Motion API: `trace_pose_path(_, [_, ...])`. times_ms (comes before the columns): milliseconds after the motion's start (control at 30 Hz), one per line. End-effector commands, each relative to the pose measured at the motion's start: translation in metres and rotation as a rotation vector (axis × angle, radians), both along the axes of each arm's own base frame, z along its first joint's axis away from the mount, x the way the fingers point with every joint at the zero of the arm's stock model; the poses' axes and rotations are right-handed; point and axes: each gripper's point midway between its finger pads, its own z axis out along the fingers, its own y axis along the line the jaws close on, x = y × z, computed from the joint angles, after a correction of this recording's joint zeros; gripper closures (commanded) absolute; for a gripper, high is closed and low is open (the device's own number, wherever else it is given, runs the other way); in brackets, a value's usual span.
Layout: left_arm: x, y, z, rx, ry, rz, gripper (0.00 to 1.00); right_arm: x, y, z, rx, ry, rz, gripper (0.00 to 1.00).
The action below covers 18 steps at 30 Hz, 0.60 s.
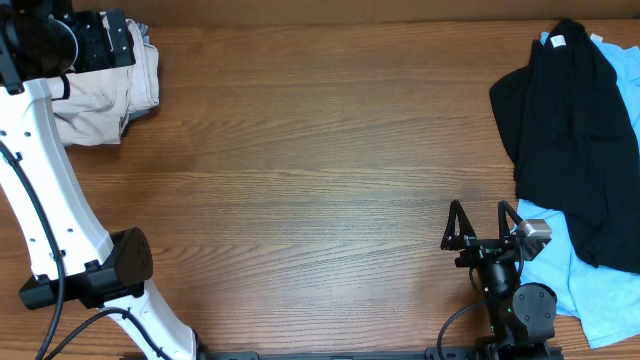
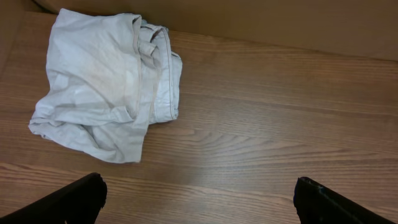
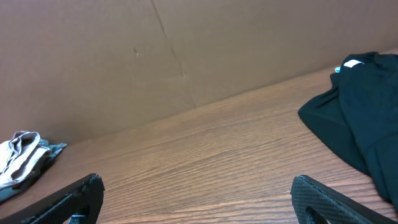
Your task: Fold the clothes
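Observation:
The pale beige shorts (image 1: 105, 95) lie folded in a bundle at the table's far left corner; in the left wrist view (image 2: 106, 87) they sit upper left, waistband to the right. My left gripper (image 1: 115, 40) hovers over them, open and empty (image 2: 199, 200). A black garment (image 1: 575, 140) lies spread at the right on a sky-blue top (image 1: 555, 275). My right gripper (image 1: 482, 222) is open and empty near the front edge, left of the blue top. The right wrist view shows its fingers (image 3: 198, 198) apart, with the black garment (image 3: 354, 118) to the right and the shorts (image 3: 22, 158) far left.
The wooden table (image 1: 320, 170) stretches between the two piles. A brown cardboard wall (image 3: 186, 50) stands along the far edge. The left arm's white links (image 1: 50, 200) rise along the left side.

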Motion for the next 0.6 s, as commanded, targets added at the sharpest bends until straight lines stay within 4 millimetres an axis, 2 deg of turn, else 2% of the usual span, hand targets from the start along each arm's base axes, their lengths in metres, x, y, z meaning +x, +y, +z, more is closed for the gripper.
trace_pose_path(0, [0.001, 0.001, -0.002, -0.013, 0.004, 0.006, 0.00, 0.000, -0.001, -0.001, 0.000, -0.007, -0.009, 0.00])
trace_pose_path(233, [0.002, -0.004, -0.002, -0.011, 0.004, -0.005, 0.00, 0.000, -0.001, -0.001, 0.000, -0.007, -0.009, 0.00])
trace_pose_path(300, [0.002, -0.012, -0.001, -0.012, 0.002, -0.023, 0.00, 0.000, -0.001, -0.001, 0.000, -0.007, -0.009, 0.00])
trace_pose_path(433, [-0.006, -0.038, 0.004, -0.012, 0.002, -0.079, 0.00, 0.000, -0.001, -0.001, 0.000, -0.007, -0.009, 0.00])
trace_pose_path(567, [-0.032, -0.073, 0.000, -0.019, 0.047, -0.157, 0.00, 0.000, -0.001, -0.001, 0.000, -0.007, -0.009, 0.00])
